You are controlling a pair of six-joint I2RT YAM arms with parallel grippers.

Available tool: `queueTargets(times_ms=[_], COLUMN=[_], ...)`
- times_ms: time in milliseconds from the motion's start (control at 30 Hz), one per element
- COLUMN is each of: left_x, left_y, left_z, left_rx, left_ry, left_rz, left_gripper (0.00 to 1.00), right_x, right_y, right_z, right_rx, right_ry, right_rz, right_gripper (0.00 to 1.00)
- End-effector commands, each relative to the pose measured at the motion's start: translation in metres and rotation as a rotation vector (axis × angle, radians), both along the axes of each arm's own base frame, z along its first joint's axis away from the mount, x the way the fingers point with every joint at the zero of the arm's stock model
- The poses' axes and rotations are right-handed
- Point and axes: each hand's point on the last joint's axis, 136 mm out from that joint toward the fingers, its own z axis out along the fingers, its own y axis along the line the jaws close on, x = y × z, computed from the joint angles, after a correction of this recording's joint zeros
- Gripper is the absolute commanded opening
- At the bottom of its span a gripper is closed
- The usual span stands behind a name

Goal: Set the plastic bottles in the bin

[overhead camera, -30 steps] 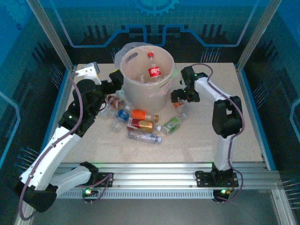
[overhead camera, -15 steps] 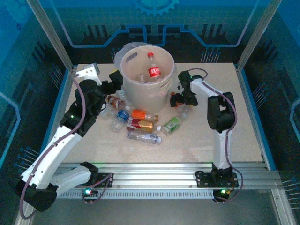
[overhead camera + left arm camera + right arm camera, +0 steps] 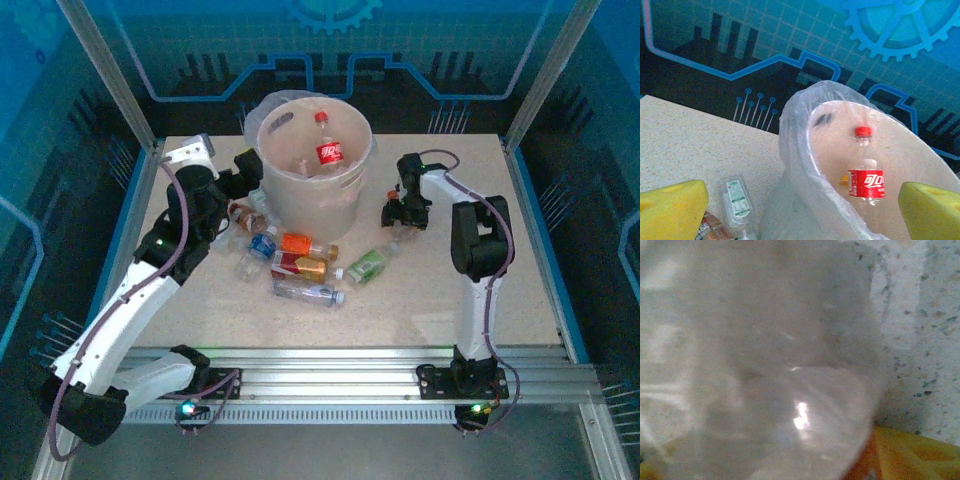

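On your speckled beige table [image 3: 450, 290], plastic bottles [image 3: 300, 268] lie scattered before the round bin [image 3: 300, 200]. Your right gripper [image 3: 402, 220] sits low beside it; its wrist camera blurs a glossy clear bottle [image 3: 765, 365], so clamped or not, you cannot tell. The left gripper [image 3: 801, 210] gapes wide at the liner-wrapped rim, red-labelled bottle [image 3: 866, 182] inside.

Bin [image 3: 300, 205] matt beige plastic; liner [image 3: 795, 150] glossy film; bottles [image 3: 308, 292] clear plastic; table [image 3: 450, 290] speckled matt.

A robotics lab cell. Silver aluminium frame posts [image 3: 105, 72] and blue circuit-printed wall panels [image 3: 200, 40] enclose the speckled beige counter [image 3: 430, 290].
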Motion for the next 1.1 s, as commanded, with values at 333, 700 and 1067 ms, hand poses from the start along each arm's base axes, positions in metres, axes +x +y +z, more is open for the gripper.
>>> queueTargets(times_ms=[333,700,1067], left_x=[0.01,-0.002,-0.009], left_y=[0.039,0.08,0.097], left_z=[-0.072,-0.115,-0.154], left_rx=[-0.11,-0.178,-0.223], left_ry=[0.197,0.288,0.36], left_rz=[0.096,0.244,0.31], left_gripper=[0.99,0.99,0.99], right_x=[-0.017,-0.028,-0.029], right_y=[-0.024,-0.043,-0.02], right_z=[0.017,0.07,0.157], right_rx=[-0.007,-0.052,0.075], right_ry=[-0.031,-0.142,-0.322], right_rz=[-0.087,-0.128,-0.095], right_gripper=[0.47,0.4,0.4])
